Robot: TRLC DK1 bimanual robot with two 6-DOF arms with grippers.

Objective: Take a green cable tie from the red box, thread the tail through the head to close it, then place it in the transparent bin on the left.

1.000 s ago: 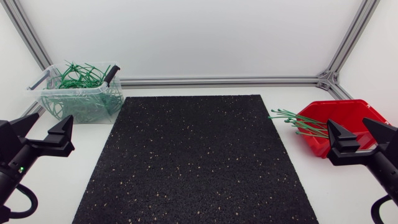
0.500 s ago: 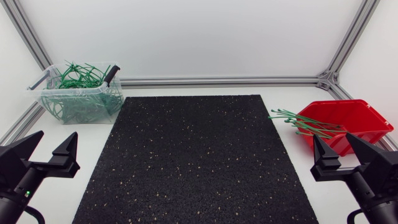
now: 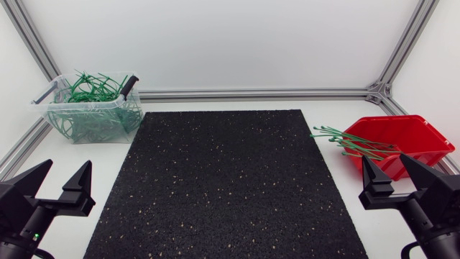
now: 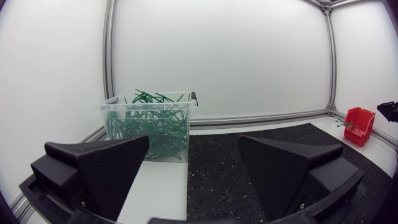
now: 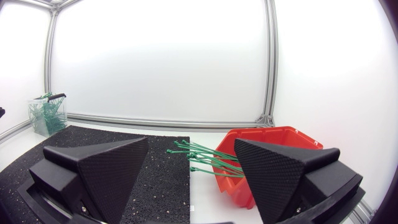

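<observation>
left gripper (image 3: 66, 171) has drawn back a little further; right gripper (image 3: 384, 167) holds its place. both gape wide, holding nothing.

A black mat (image 3: 226, 183) covers the middle of the white table (image 3: 215, 102). At ten o'clock from the mat stands the bin (image 3: 86, 105), heaped with looped green ties (image 3: 92, 86), a black handle (image 3: 128, 86) at its rim. At two o'clock sits the red box (image 3: 428, 154), with straight ties (image 3: 345, 142) poking over its edge toward the mat. The left gripper (image 3: 67, 167) is at eight o'clock, fingers apart. The right gripper (image 3: 385, 160) is at four o'clock, just near the box, fingers apart too.
</observation>
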